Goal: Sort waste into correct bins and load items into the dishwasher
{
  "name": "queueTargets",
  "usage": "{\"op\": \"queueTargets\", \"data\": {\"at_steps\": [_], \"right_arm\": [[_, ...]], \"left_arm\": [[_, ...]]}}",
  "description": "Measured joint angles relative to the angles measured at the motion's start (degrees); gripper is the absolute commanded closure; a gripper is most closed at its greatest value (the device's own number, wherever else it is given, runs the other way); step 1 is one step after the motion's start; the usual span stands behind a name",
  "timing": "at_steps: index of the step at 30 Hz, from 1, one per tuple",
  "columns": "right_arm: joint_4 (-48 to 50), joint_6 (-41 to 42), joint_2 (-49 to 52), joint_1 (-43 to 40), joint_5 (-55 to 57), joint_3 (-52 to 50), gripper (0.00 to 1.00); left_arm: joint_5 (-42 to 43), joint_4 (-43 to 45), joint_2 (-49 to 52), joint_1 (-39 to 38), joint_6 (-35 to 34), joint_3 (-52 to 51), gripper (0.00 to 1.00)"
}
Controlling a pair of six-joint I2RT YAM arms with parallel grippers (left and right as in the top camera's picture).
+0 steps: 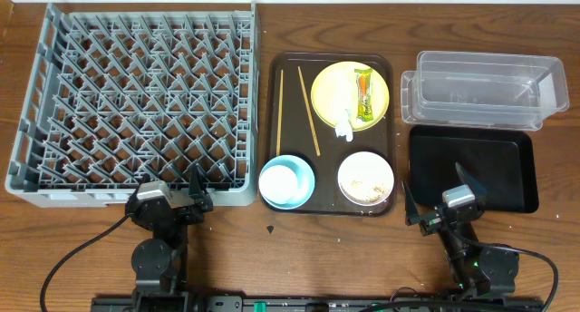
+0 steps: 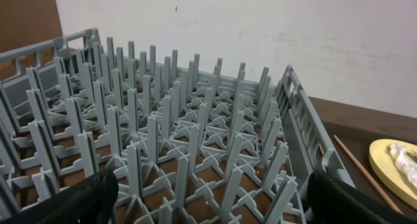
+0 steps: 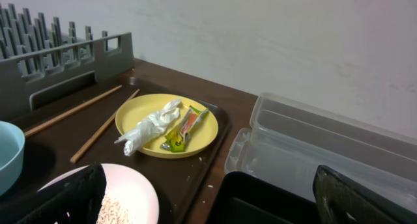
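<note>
The grey dish rack [image 1: 136, 103] fills the left; it also shows in the left wrist view [image 2: 182, 133]. On the brown serving tray [image 1: 288, 63] lie two chopsticks [image 1: 308, 121], a yellow plate [image 1: 331, 94] with a green-and-orange wrapper [image 1: 363, 94] and white tissue [image 1: 343, 123], a light blue bowl [image 1: 304, 171] holding a small white cup [image 1: 281, 181], and a white bowl [image 1: 366, 178] with beige scraps. The clear tub [image 1: 485, 87] and black tray [image 1: 471, 167] sit right. My left gripper [image 1: 177, 199] is open at the rack's front edge. My right gripper [image 1: 439, 203] is open over the black tray's near corner.
In the right wrist view the plate [image 3: 208, 129], wrapper [image 3: 186, 127], tissue [image 3: 150, 127], chopsticks [image 3: 98, 129], white bowl [image 3: 130, 198], clear tub [image 3: 326, 142] and black tray [image 3: 260, 198] lie ahead. Small crumbs dot the wooden table [image 1: 272, 229] by the serving tray.
</note>
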Motion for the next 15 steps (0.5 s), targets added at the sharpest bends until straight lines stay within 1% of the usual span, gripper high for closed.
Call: {"op": "queueTargets", "data": {"at_steps": [10,15], "right_arm": [[0.0,0.0,0.0,0.0,0.0,0.0,0.01],[0.5,0.2,0.0,0.0,-1.9,0.0,0.01]], "left_arm": [[0.1,0.0,0.0,0.0,0.0,0.0,0.06],[1.1,-0.3,0.0,0.0,0.0,0.1,0.06]]}}
